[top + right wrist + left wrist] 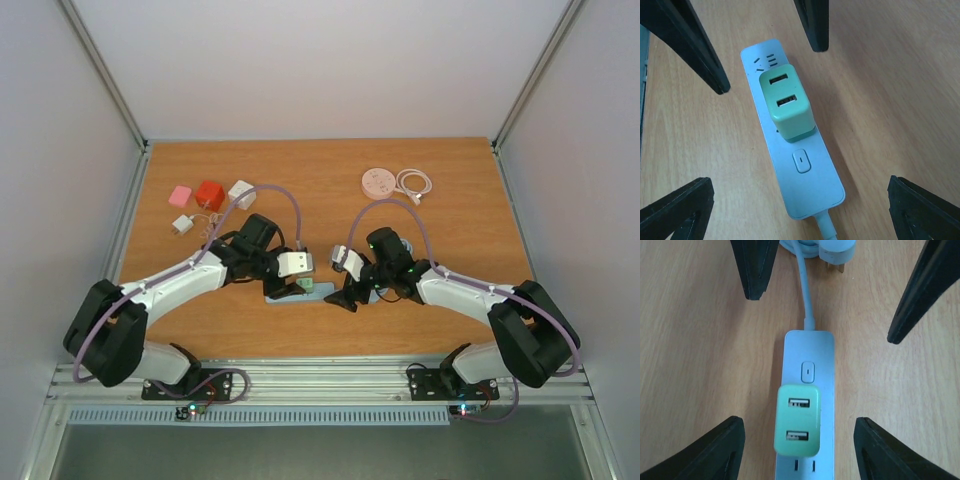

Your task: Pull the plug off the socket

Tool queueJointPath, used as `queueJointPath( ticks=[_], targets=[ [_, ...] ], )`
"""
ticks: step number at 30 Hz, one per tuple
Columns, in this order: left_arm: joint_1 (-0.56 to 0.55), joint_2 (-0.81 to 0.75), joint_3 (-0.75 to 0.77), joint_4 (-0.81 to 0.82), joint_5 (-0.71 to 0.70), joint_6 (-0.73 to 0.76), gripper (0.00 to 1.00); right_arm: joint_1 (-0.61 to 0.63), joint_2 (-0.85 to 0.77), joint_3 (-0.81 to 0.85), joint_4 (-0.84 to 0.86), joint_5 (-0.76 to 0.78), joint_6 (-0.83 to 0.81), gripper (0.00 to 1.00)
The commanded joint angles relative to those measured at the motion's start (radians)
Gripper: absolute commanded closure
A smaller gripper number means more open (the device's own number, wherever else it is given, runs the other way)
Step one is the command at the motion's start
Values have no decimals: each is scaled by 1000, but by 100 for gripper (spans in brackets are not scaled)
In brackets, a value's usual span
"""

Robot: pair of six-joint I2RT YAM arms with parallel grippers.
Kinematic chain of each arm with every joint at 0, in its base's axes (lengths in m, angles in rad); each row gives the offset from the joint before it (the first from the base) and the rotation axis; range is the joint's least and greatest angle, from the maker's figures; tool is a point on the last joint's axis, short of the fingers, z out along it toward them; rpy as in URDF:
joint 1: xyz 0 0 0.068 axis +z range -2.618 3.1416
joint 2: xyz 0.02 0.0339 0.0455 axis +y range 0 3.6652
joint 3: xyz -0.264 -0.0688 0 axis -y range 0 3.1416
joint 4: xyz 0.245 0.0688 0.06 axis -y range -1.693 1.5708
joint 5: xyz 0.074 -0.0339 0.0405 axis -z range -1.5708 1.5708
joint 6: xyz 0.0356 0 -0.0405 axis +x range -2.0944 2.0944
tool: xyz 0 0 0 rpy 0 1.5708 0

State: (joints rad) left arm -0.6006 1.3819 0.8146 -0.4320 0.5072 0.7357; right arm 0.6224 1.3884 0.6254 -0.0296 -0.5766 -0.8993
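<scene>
A light blue power strip (pixel 810 352) lies flat on the wooden table; it shows in the top view (pixel 283 297) and in the right wrist view (pixel 807 185). A mint-green two-port USB plug (pixel 799 420) sits in the strip, also seen in the right wrist view (pixel 786 106) and the top view (pixel 307 286). My left gripper (pixel 797 424) is open, one finger on each side of the plug, touching nothing. My right gripper (pixel 799 181) is open over the strip's switch end, apart from it. The strip's cable (pixel 805 290) runs to a light blue mains plug (pixel 837 250).
At the back left of the table are a pink cube (pixel 180 195), a red cube (pixel 209 194) and two white adapters (pixel 241 192) (pixel 182 224). At the back right are a round pink hub (pixel 378 183) and a coiled white cable (pixel 414 183).
</scene>
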Motion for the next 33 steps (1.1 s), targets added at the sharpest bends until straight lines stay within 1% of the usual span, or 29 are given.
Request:
queueJointPath(
  ticks=[1,4,8,10,11,14,16,20,24,30,33],
  targets=[
    [-24,40,-12,91,24,5,40,-3,9,-16,26,-26,-19,4],
    [-39,73,-34,109,5,13,44,-3,12,-20,26,-29,-21,4],
    [-40,90,-54,142,-14,0,50,-3,17,-32,69,-38,-25,4],
    [-41,86,-64,164,-25,-6,56,-1,21,-33,74,-43,-36,4],
    [-41,84,-65,166,-30,-9,62,-1,23,-32,79,-46,-36,4],
    [-41,78,-61,161,-55,5,72,-1,31,-25,89,-63,-39,4],
    [-33,73,-60,153,-63,17,78,4,43,-17,96,-71,-39,4],
    [1,56,-60,100,-32,81,81,18,67,4,118,-81,-39,4],
    [58,29,-77,73,-2,179,81,35,110,23,195,-139,8,4],
    [106,39,-58,-1,47,293,80,82,255,67,300,-139,20,5],
    [117,53,-48,-5,76,308,80,89,325,89,347,-136,15,5]
  ],
)
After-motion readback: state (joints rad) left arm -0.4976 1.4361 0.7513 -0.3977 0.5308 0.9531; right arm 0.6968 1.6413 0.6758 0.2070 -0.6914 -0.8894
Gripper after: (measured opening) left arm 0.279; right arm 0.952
